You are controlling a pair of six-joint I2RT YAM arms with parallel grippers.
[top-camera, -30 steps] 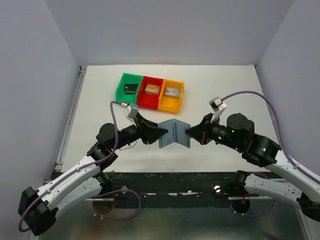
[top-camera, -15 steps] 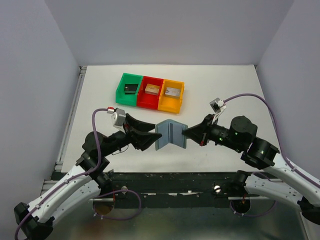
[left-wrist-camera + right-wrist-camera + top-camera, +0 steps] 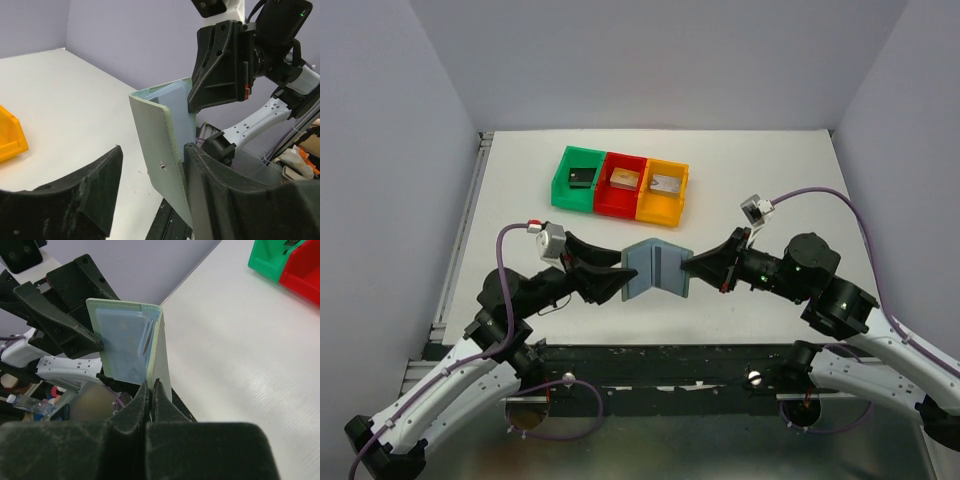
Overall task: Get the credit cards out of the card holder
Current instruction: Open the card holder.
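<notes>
The grey-green card holder (image 3: 658, 268) stands half open and upright above the table's near edge, between both grippers. My right gripper (image 3: 697, 265) is shut on its right flap; the right wrist view shows the fingers (image 3: 151, 385) pinching the flap's edge below the pale blue inner pockets (image 3: 122, 342). A thin dark edge, maybe a credit card (image 3: 148, 340), shows in a pocket by the fold. My left gripper (image 3: 617, 280) is open, and the left flap (image 3: 162, 145) stands between its fingers, close against the right one (image 3: 210, 180).
A green bin (image 3: 578, 178), a red bin (image 3: 622, 183) and an orange bin (image 3: 663, 190) stand in a row at the back, each with a small block inside. The orange bin's corner (image 3: 10, 135) shows at left in the left wrist view.
My left gripper let go of the left flap, drew back to the left and opened, and now straddles that flap. The card holder shifted slightly left and opened flatter. The right gripper keeps its hold.
</notes>
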